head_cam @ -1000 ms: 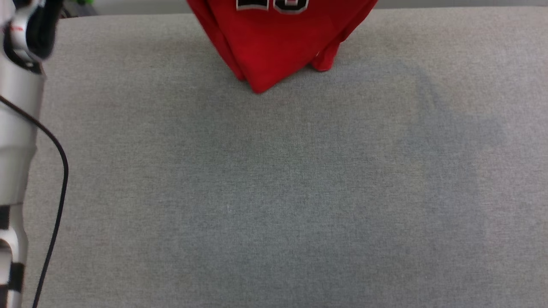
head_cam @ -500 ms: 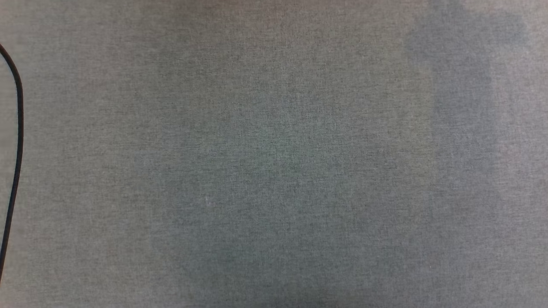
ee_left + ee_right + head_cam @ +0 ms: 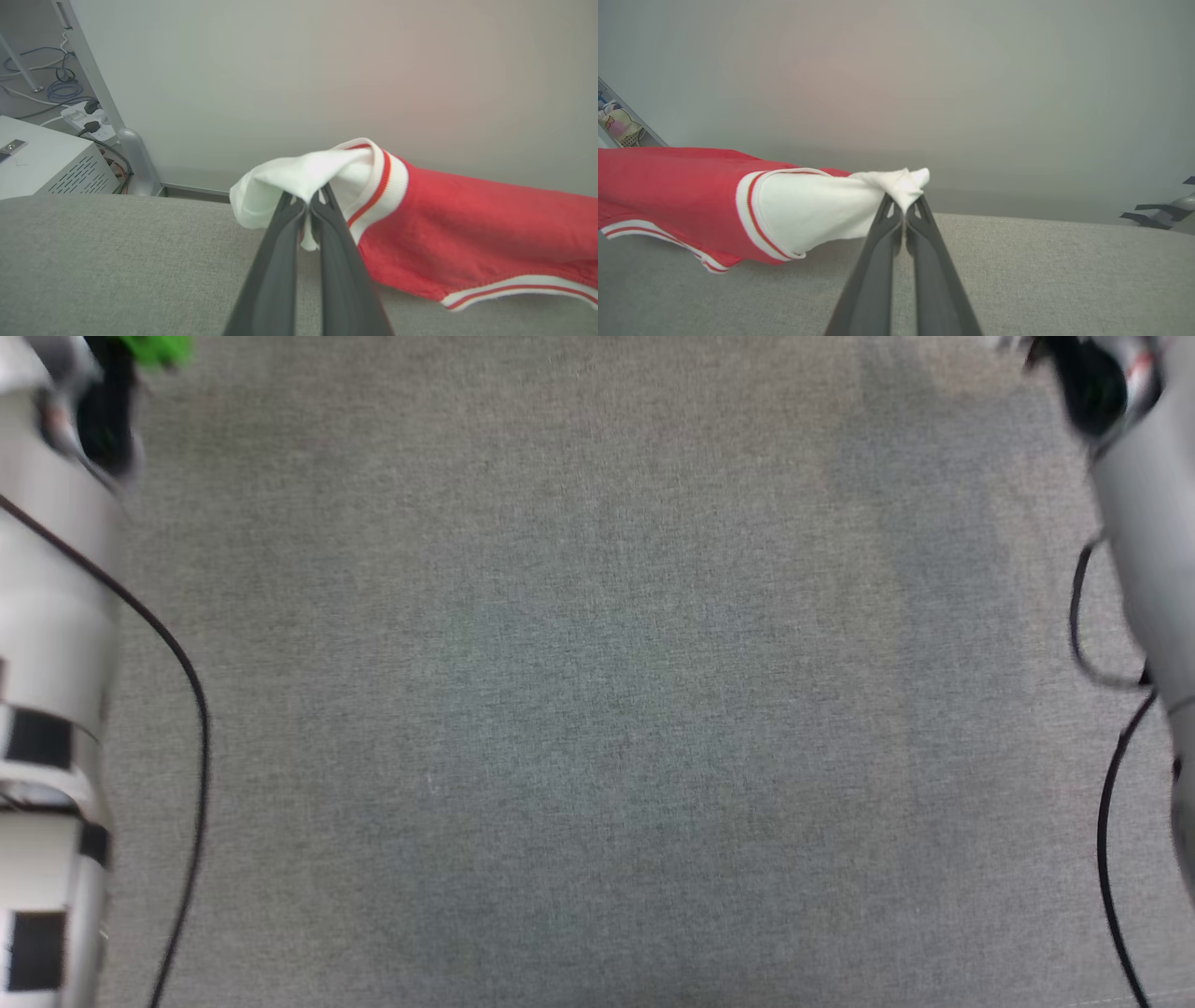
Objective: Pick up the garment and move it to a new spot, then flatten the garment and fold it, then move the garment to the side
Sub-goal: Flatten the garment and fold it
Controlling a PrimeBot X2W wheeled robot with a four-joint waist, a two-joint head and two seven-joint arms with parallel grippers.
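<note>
One red garment (image 3: 467,224), white sleeves (image 3: 817,210), striped trim (image 3: 380,186).

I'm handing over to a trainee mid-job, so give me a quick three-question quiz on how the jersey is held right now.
1. True or false: the left gripper is shut on a white sleeve of the garment.
2. What does the right gripper pinch? A) the red hem B) a white sleeve C) nothing
3. What colour is the cloth surface below the garment?
Key: 1 true; 2 B; 3 grey.
</note>
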